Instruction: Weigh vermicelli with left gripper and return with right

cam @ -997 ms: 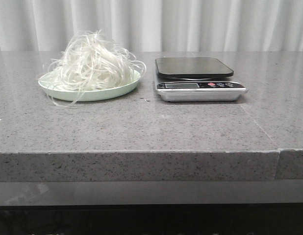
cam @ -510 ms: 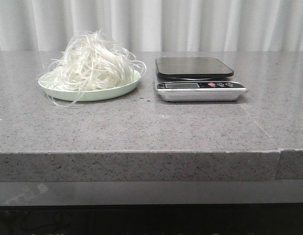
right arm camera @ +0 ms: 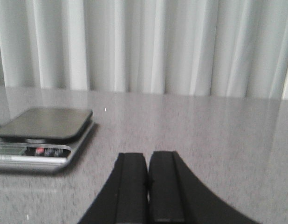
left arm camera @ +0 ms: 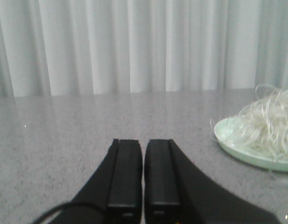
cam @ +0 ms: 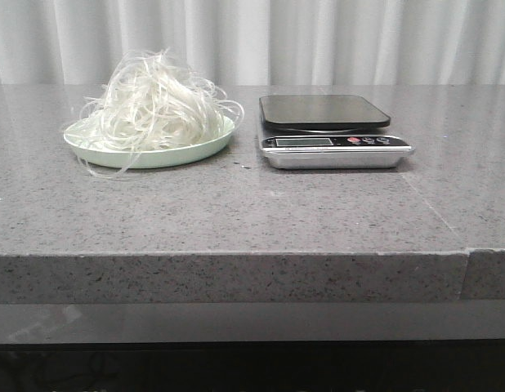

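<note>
My 2 grippers, left gripper (left arm camera: 143,158) and right gripper (right arm camera: 148,172), hover with jaws pressed together, holding nothing. The vermicelli (cam: 154,106) sits heaped on a green plate (cam: 146,155), just beside the scale (cam: 330,131).

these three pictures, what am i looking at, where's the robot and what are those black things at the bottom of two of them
It is a two-armed robot at a grey stone table, seen by three cameras at once. The wide picture looks forward over the table; neither arm shows in it. The other two come from cameras on each wrist, so the black shapes are the robot's own fingers. The left gripper and the right gripper both have their fingers pressed together and hold nothing.

On the table sits a pale green plate piled with vermicelli, thin whitish noodle strands. Beside it, apart from the plate, stands a kitchen scale with a bare black platform. The left wrist view catches the plate's edge; the right wrist view catches the scale.
</note>
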{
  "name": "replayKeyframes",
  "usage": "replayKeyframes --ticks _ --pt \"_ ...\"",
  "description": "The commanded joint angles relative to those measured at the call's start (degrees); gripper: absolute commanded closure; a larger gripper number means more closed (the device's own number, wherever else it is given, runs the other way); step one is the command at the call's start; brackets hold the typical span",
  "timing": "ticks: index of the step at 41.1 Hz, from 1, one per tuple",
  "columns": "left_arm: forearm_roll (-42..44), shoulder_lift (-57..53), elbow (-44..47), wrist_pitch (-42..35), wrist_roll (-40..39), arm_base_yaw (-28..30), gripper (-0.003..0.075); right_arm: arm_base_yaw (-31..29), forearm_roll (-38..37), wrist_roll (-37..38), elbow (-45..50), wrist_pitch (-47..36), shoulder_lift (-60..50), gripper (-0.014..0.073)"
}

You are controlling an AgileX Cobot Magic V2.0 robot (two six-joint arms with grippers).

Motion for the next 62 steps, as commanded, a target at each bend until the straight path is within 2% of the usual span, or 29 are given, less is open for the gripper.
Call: replayKeyframes --ticks 1,8,15,21,34,41,51,55,57,59,62 --pt "-0.7 0.1 -8.7 -0.6 -0.1 0.1 0.0575 0.0 0.2 0.0 -7.5 0.3 -0.3 0.0431" --pt "-0.7 6.4 -23.2 8.8 -0.1 0.1 0.0575 0.0 0.2 0.0 -20.1 10.4 4.1 0.0431" --pt "-0.7 16.4 -35.9 17.3 -0.1 0.1 0.0575 0.0 0.2 0.0 -33.2 24.3 13.2 0.0431" --pt "-0.7 24.5 -41.1 20.7 -0.1 0.1 0.0575 0.0 0.2 0.0 -40.9 32.9 21.5 0.0431" --pt "-0.7 35.3 -41.3 25.5 -0.1 0.1 0.0575 0.0 0.2 0.0 -43.6 35.7 34.6 0.0431" --pt "-0.7 38.0 -41.3 29.6 -0.1 0.1 0.0575 0.0 0.2 0.0 -43.6 35.6 37.2 0.0431" --pt "-1.0 40.4 -41.3 30.1 -0.1 0.1 0.0575 0.0 0.2 0.0 -43.5 35.8 38.0 0.0428" --pt "-1.1 40.7 -41.3 30.2 -0.1 0.1 0.0573 0.0 0.2 0.0 -43.5 35.8 38.0 0.0375" --pt "-1.2 40.8 -41.3 30.1 -0.1 0.1 0.0556 0.0 0.2 0.0 -43.5 35.8 38.0 0.0302" --pt "-1.3 40.8 -41.3 30.1 -0.1 0.1 0.0523 0.0 0.2 0.0 -43.5 35.8 38.0 0.0237" --pt "-1.4 40.8 -41.3 29.9 -0.1 0.1 0.0411 0.0 0.2 0.0 -43.5 35.8 38.0 0.0126"
